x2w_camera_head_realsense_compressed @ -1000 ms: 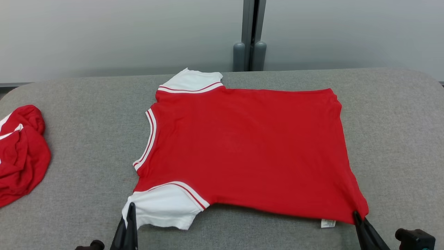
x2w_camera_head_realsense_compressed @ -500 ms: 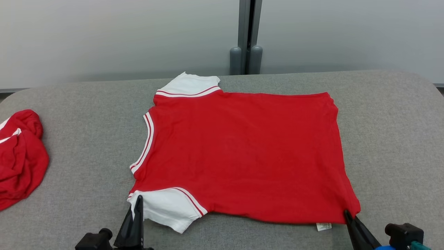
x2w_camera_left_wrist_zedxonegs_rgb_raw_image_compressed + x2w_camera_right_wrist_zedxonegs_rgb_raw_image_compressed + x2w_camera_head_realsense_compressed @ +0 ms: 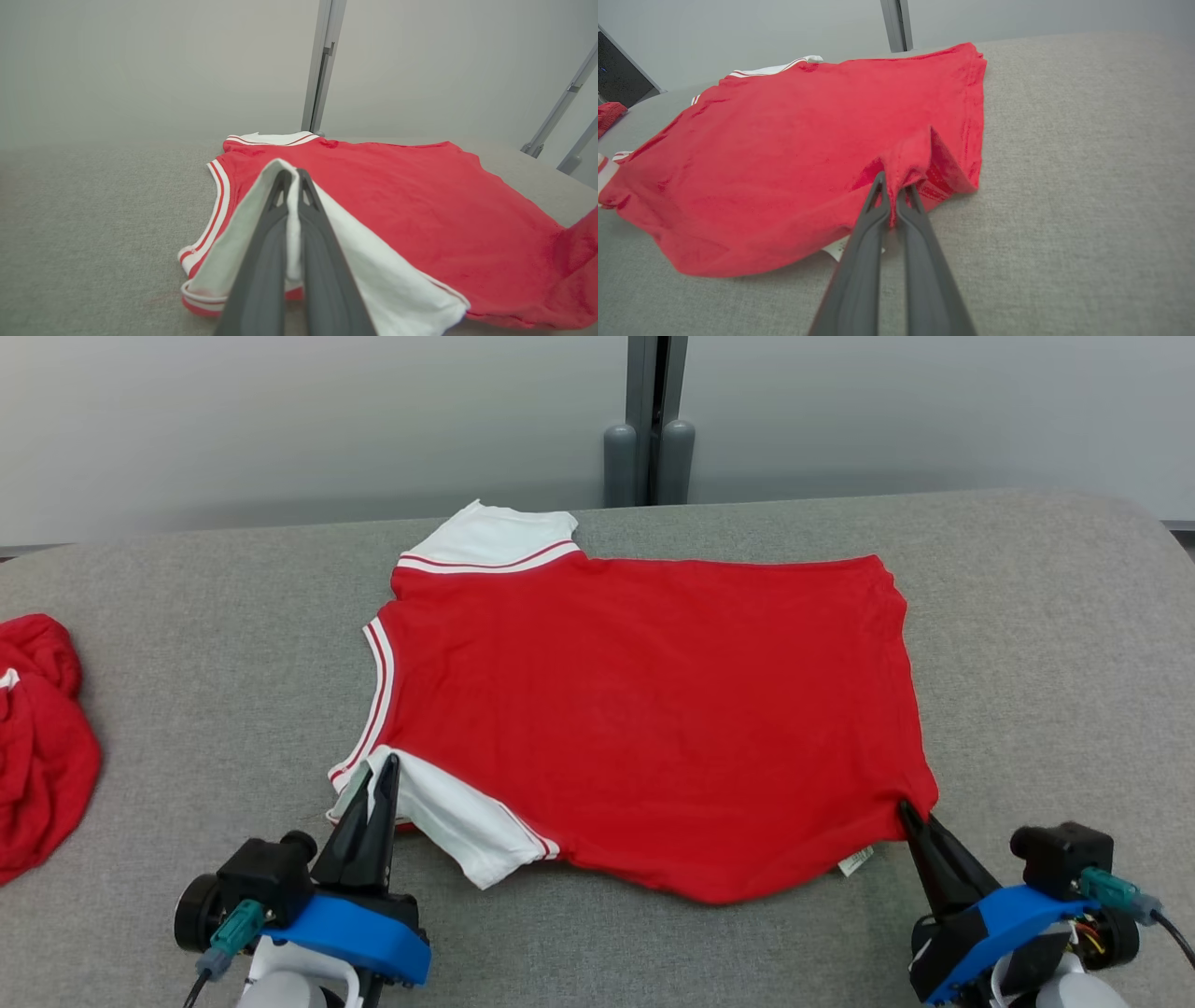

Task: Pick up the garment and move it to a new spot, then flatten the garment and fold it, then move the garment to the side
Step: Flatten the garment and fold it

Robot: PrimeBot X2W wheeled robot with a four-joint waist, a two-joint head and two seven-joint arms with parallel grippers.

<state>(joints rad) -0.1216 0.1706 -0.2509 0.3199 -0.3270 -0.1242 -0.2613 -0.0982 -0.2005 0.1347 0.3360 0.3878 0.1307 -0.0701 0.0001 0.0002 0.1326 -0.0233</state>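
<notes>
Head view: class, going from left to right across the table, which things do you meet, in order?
In order: crumpled red cloth heap → left gripper → red T-shirt with white sleeves → small white care label → right gripper

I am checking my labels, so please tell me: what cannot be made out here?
Small white care label: head view, print too small; right wrist view, the red cloth T-shirt with white sleeves covers most of it.
Crumpled red cloth heap: head view, cut by the left edge.
</notes>
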